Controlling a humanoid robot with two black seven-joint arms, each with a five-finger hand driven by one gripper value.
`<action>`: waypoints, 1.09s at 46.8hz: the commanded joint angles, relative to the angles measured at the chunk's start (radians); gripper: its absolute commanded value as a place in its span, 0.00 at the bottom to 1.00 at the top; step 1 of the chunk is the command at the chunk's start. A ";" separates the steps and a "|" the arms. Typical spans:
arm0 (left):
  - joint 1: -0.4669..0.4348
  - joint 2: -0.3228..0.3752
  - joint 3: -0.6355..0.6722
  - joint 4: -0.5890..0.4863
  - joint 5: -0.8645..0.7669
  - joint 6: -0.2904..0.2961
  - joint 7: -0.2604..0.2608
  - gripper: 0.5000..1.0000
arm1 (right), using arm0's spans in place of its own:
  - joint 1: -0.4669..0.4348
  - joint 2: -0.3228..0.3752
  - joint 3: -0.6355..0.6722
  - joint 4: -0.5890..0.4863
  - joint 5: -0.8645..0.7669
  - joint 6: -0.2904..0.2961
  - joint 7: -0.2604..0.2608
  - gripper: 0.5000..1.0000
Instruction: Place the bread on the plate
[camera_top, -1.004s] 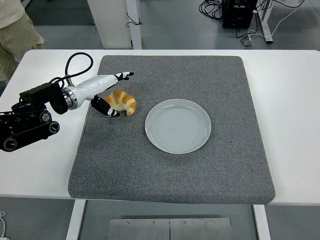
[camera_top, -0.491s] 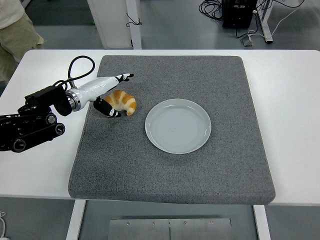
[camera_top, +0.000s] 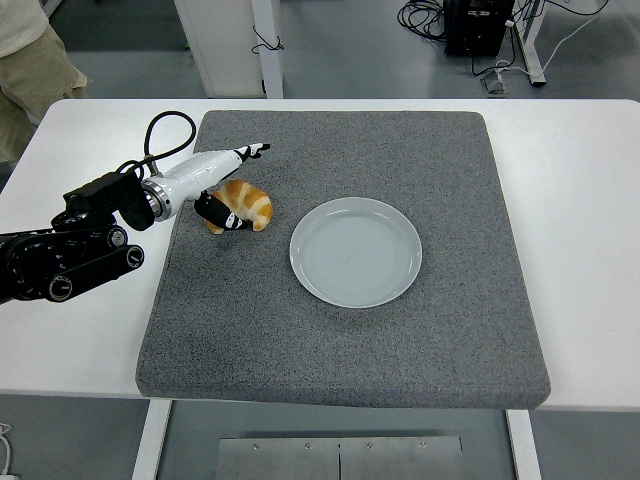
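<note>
A golden croissant (camera_top: 246, 205) lies on the grey mat (camera_top: 400, 340), left of a round pale grey plate (camera_top: 356, 251). My left hand (camera_top: 228, 190) reaches in from the left and sits around the croissant's left end. Its upper fingers (camera_top: 250, 151) stretch straight out behind the bread. Its lower black-tipped fingers (camera_top: 220, 214) press against the bread's near left side. The hand is spread, not closed round the bread. The bread rests on the mat. The right arm is out of view.
The mat covers most of the white table (camera_top: 590, 200). A person in beige clothes (camera_top: 35, 70) stands at the top left. A black cable loop (camera_top: 165, 130) rises from my left forearm.
My left arm has moved right and forward. The lower fingers have come up against the croissant's left side. The croissant has barely moved.
</note>
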 joint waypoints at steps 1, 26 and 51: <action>0.000 0.000 0.000 0.000 0.000 0.001 0.000 0.74 | 0.000 0.000 0.000 0.000 0.000 0.000 0.000 1.00; -0.021 -0.002 -0.009 0.000 -0.017 -0.003 -0.074 0.00 | 0.000 0.000 0.000 0.000 0.000 0.000 0.000 1.00; -0.286 0.064 -0.014 -0.017 -0.090 -0.117 -0.074 0.00 | 0.000 0.000 0.000 0.000 0.000 0.000 0.000 1.00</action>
